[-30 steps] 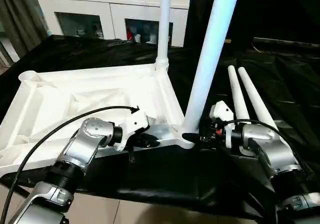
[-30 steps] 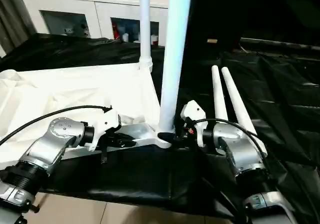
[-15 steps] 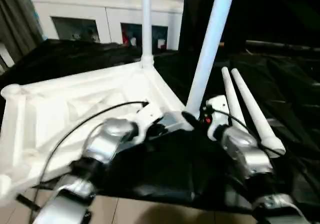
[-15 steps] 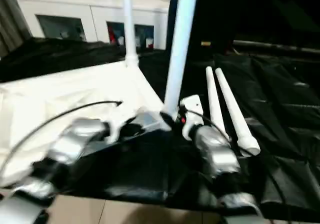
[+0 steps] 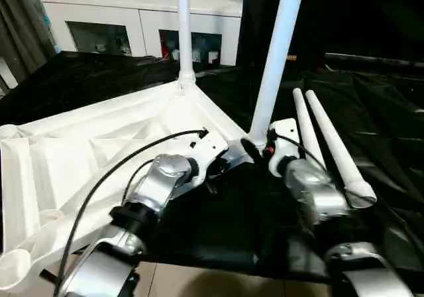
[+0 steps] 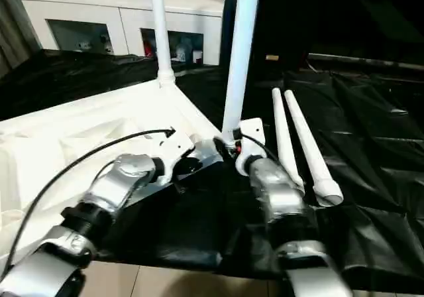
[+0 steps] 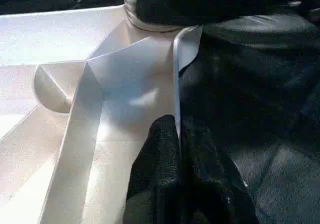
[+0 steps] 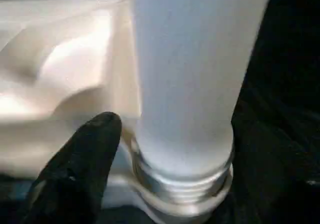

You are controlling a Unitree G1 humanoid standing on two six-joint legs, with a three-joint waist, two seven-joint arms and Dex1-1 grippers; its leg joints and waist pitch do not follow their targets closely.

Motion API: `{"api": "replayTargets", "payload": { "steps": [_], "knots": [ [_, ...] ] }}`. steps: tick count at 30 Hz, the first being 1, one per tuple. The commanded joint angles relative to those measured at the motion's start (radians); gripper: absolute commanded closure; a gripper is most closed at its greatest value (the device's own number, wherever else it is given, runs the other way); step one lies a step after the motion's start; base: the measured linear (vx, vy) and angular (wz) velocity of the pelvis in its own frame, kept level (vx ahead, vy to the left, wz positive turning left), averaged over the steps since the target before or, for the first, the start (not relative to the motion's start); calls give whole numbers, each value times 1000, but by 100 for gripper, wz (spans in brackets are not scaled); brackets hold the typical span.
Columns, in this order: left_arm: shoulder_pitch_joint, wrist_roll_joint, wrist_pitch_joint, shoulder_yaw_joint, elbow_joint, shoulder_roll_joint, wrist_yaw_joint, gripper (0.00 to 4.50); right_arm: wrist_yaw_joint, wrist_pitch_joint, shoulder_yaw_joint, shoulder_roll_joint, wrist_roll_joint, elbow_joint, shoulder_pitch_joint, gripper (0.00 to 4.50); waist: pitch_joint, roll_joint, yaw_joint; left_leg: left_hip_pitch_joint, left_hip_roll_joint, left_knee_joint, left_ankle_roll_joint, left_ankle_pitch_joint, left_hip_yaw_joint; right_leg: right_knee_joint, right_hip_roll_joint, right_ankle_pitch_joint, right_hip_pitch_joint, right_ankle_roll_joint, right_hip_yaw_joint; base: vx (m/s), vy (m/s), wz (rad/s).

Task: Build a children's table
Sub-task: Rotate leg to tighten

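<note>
The white tabletop [image 5: 99,151] lies ribbed side up on the black cloth. Two white legs stand upright in its corner sockets: a far one [image 5: 182,32] and a near one [image 5: 275,58]. Two loose legs [image 5: 324,141] lie side by side to the right. My left gripper [image 5: 222,166] is shut on the tabletop's near rim [image 7: 176,74], which passes between its black fingers [image 7: 160,169]. My right gripper [image 5: 255,148] sits at the base of the near leg [image 8: 190,84], partly open around it just above the threaded collar. One finger [image 8: 80,169] shows beside the collar.
A white glass-door cabinet [image 5: 132,18] stands behind the black-draped work table [image 5: 377,105]. A grey curtain [image 5: 20,25] hangs at the far left. Light floor [image 5: 199,284] shows past the table's front edge. My left arm's black cable [image 5: 112,171] arcs over the tabletop.
Both grippers have pushed forward and the tabletop has turned with them. Its near right corner and leg went away from me, and its left end swung nearer.
</note>
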Motion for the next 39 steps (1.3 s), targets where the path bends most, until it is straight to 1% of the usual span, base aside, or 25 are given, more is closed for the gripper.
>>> {"api": "replayTargets", "payload": {
  "steps": [1, 2, 3, 4, 5, 7, 8, 9, 10, 12, 15, 17, 19, 21, 24, 25, 28, 31, 32, 34, 35, 36, 37, 38, 39],
  "knots": [
    [17, -39, -81, -18, -49, 19, -99, 450, 129, 8, 50, -29, 4, -34, 23, 79, -53, -5, 9, -14, 18, -70, 78, -180, 1, -84, -55, -316, 54, -159, 49, 0, 0, 0],
    [31, -50, -105, -24, -66, 38, -143, 450, 175, 6, 58, -59, 7, -52, 34, 79, -56, -1, 10, -15, 18, -67, 86, -157, 0, -78, -55, -279, 57, -173, 50, 0, 0, 0],
    [40, -57, -121, -28, -78, 51, -173, 450, 205, 4, 62, -79, 9, -63, 41, 79, -57, -2, 12, -15, 19, -67, 89, -144, 0, -77, -56, -258, 59, -178, 50, 0, 0, 0],
    [50, -66, -128, -33, -92, 64, -206, 450, 226, -7, 66, -97, 4, -70, 46, 79, -60, -1, 14, -15, 22, -65, 98, -119, 0, -68, -56, -207, 59, -198, 50, 0, 0, 0],
    [56, -71, -129, -35, -102, 72, -225, 450, 236, -16, 69, -107, 0, -72, 49, 79, -60, -1, 14, -15, 23, -63, 105, -102, 2, -63, -54, -171, 57, -218, 51, 0, 0, 0],
    [78, -80, -122, -47, -135, 120, -294, 450, 302, -37, 82, -155, 2, -124, 78, 79, -64, 3, 18, -16, 24, -60, 113, -72, 2, -52, -54, -111, 60, -241, 51, 0, 0, 0],
    [84, -83, -118, -50, -145, 136, -315, 450, 324, -41, 85, -169, 6, -142, 88, 79, -63, 5, 22, -14, 26, -59, 123, -56, 3, -48, -53, -74, 58, -252, 53, 0, 0, 0],
    [92, -90, -116, -53, -159, 151, -342, 450, 352, -43, 90, -182, 12, -161, 96, 79, -63, 7, 24, -12, 27, -59, 125, -56, 3, -46, -53, -62, 57, -258, 53, 0, 0, 0],
    [96, -94, -115, -54, -166, 159, -356, 450, 367, -44, 93, -187, 15, -170, 101, 79, -63, 7, 27, -10, 26, -58, 132, -59, 5, -45, -52, -47, 57, -266, 53, 0, 0, 0],
    [105, -105, -114, -54, -184, 177, -391, 450, 406, -38, 97, -201, 27, -199, 111, 79, -62, 7, 26, -11, 26, -58, 137, -62, 6, -43, -51, -28, 58, -276, 54, 0, 0, 0],
    [116, -123, -111, -47, -208, 199, -436, 450, 476, -18, 107, -220, 52, -241, 124, 79, -60, 5, 27, -11, 27, -60, 135, -86, 6, -45, -52, -56, 60, -273, 54, 0, 0, 0],
    [118, -128, -109, -46, -214, 204, -445, 450, 504, -20, 121, -225, 53, -245, 125, 79, -58, 4, 27, -11, 26, -62, 121, -108, 7, -50, -53, -102, 58, -263, 54, 0, 0, 0],
    [120, -129, -106, -47, -220, 207, -446, 450, 517, -21, 129, -226, 51, -249, 128, 79, -55, 2, 27, -12, 25, -64, 98, -137, 6, -57, -54, -172, 58, -240, 55, 0, 0, 0],
    [122, -132, -103, -50, -225, 210, -446, 450, 530, -19, 131, -218, 59, -249, 131, 105, -54, 1, 27, -13, 24, -65, 86, -145, 5, -62, -56, -216, 58, -221, 55, 0, 0, 0],
    [125, -132, -99, -51, -227, 209, -448, 450, 532, -15, 131, -214, 64, -249, 136, 124, -56, -1, 25, -14, 23, -63, 85, -121, 5, -59, -53, -203, 57, -214, 55, 0, 0, 0],
    [127, -131, -97, -52, -229, 208, -448, 450, 534, -11, 129, -212, 65, -249, 138, 124, -56, -1, 25, -13, 24, -63, 87, -117, 5, -58, -53, -196, 57, -215, 55, 0, 0, 0],
    [128, -129, -96, -52, -228, 207, -450, 450, 533, -3, 125, -207, 69, -249, 144, 157, -58, 0, 24, -15, 23, -61, 94, -98, 5, -54, -52, -162, 58, -225, 55, 0, 0, 0],
    [126, -125, -99, -49, -218, 203, -442, 450, 503, 12, 105, -188, 82, -241, 150, 166, -58, 0, 24, -14, 23, -61, 96, -97, 5, -54, -52, -154, 58, -228, 55, 0, 0, 0],
    [119, -118, -100, -44, -203, 193, -418, 450, 455, 18, 77, -163, 95, -220, 147, 171, -58, 1, 23, -15, 23, -61, 94, -101, 5, -54, -52, -158, 58, -227, 55, 0, 0, 0],
    [112, -112, -102, -41, -191, 187, -396, 450, 426, 19, 64, -151, 101, -206, 144, 172, -57, 2, 22, -14, 22, -63, 83, -117, 4, -57, -52, -188, 58, -221, 54, 0, 0, 0],
    [80, -82, -99, -23, -127, 149, -288, 450, 297, 8, 39, -111, 79, -148, 133, 173, -55, 3, 21, -11, 22, -64, 76, -128, 5, -61, -52, -206, 54, -216, 55, 0, 0, 0],
    [80, -82, -99, -23, -127, 149, -288, 450, 297, 8, 39, -111, 79, -148, 133, 174, -53, 4, 17, -11, 21, -64, 72, -134, 7, -65, -51, -220, 49, -212, 55, 0, 0, 0],
    [67, -73, -95, -15, -101, 133, -247, 450, 252, 4, 33, -96, 69, -128, 129, 174, -53, 3, 18, -6, 21, -65, 61, -143, 6, -68, -51, -242, 50, -207, 54, 0, 0, 0],
    [38, -51, -82, -5, -46, 97, -156, 450, 124, 11, 14, -56, 46, -78, 112, 174, -55, 6, 19, -6, 18, -65, 41, -144, 5, -69, -52, -271, 51, -197, 54, 0, 0, 0],
    [20, -39, -75, 2, -12, 74, -97, 450, 36, 16, -1, -30, 35, -45, 99, 174, -53, 4, 18, -7, 18, -66, 39, -149, 5, -72, -52, -282, 50, -191, 54, 0, 0, 0]
  ]
}}
